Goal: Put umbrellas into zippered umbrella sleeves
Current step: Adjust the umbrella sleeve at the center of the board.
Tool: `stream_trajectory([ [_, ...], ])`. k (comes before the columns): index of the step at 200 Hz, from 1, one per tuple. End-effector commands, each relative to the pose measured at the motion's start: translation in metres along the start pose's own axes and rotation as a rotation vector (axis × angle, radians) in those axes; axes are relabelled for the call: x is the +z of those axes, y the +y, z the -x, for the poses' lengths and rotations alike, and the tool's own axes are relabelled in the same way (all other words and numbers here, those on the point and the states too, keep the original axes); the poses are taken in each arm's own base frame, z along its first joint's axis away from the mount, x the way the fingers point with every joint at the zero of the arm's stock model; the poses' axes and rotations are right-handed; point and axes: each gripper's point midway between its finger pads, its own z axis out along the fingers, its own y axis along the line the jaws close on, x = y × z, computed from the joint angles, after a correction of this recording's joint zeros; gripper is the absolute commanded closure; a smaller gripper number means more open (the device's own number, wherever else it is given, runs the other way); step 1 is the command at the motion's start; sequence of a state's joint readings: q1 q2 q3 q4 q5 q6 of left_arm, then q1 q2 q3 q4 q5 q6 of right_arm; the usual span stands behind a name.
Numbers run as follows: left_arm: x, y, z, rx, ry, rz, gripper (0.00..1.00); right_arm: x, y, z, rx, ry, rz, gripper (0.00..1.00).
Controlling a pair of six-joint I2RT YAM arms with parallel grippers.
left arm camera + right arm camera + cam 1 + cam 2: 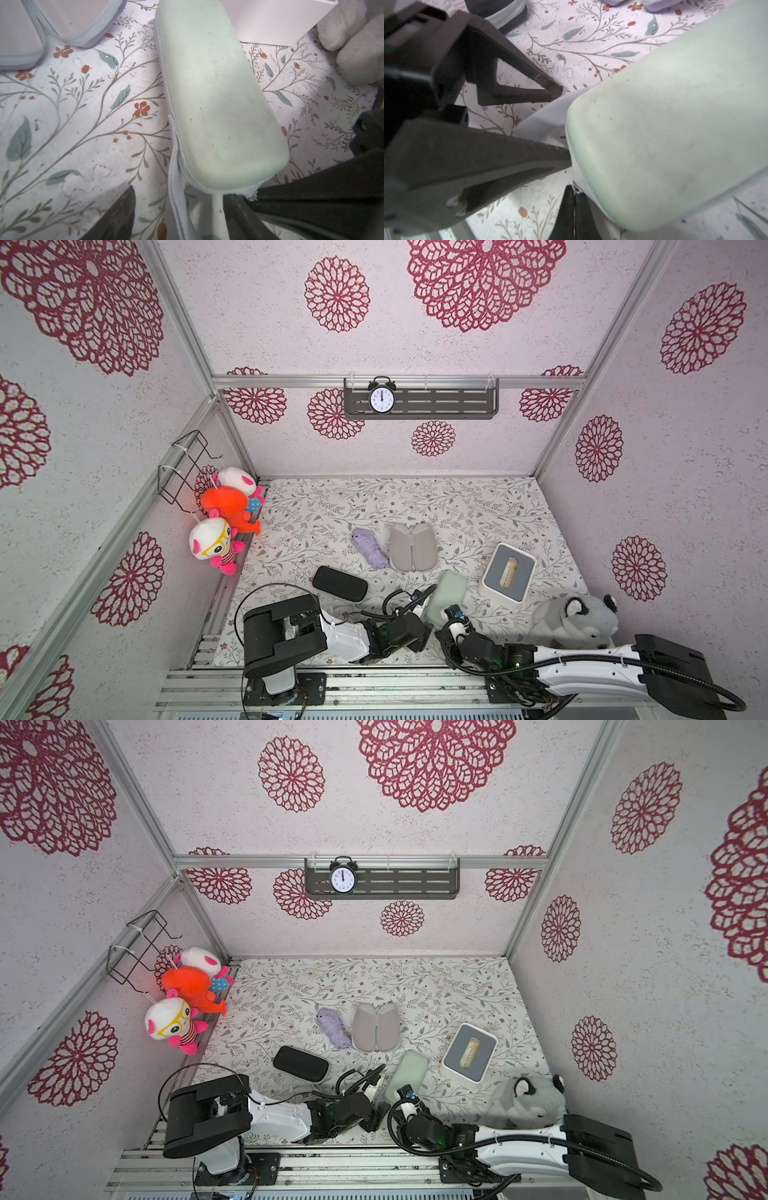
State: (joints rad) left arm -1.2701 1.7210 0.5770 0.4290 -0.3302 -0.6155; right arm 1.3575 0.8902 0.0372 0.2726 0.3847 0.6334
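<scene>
Near the front of the flowered table (457, 502), in both top views: the mint green case (446, 597) (409, 1073), closed, its length pointing away from the robot. Meets both grippers at its near end.

Left gripper (179, 193): open, with the fingers (122, 212) spread well apart on either side of a grey ribbed strap (176, 166) trailing from the case's seam. Grips nothing. In the right wrist view, touches the case's rounded end with one finger and stops just beside the strap with the other.

Right gripper (574, 193): fully closed, fingertips pressed together at the pale edge of that same end. Impossible to tell whether any fabric or zipper tab is pinched between them.

Further back, around mid-table: the lilac umbrella (370, 549), folded, lying just beside the lilac case (412, 546), spread open with the pale grey lining facing up.

To the left of the mint green case and apart from it: the black case (340, 583), closed.

To the right: a white box (509, 572) with a grey top, and nearer the right arm a grey plush animal (577, 620).
</scene>
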Motion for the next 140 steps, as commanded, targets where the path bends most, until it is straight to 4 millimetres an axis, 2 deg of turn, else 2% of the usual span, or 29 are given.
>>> stream_trajectory([
  [1, 0.009, 0.002, -0.002, -0.014, 0.022, 0.005, 0.26, -0.006, 0.047, 0.026, -0.015, -0.043, 0.190, 1.00],
  [29, 0.017, -0.011, -0.002, -0.020, 0.023, -0.054, 0.25, -0.007, 0.045, 0.028, -0.025, -0.051, 0.176, 1.00],
  [73, 0.013, -0.011, 0.010, -0.019, -0.023, -0.055, 0.15, -0.009, 0.039, 0.026, -0.006, -0.045, 0.173, 1.00],
  [97, 0.012, -0.014, 0.016, -0.015, -0.038, -0.068, 0.14, -0.010, 0.036, 0.027, 0.000, -0.050, 0.164, 1.00],
  [109, 0.011, -0.016, 0.018, -0.021, -0.043, -0.082, 0.11, -0.011, 0.035, 0.030, 0.004, -0.060, 0.159, 1.00],
  [140, 0.020, -0.021, 0.017, -0.036, -0.029, -0.114, 0.08, -0.008, 0.039, 0.032, -0.001, -0.052, 0.172, 1.00],
])
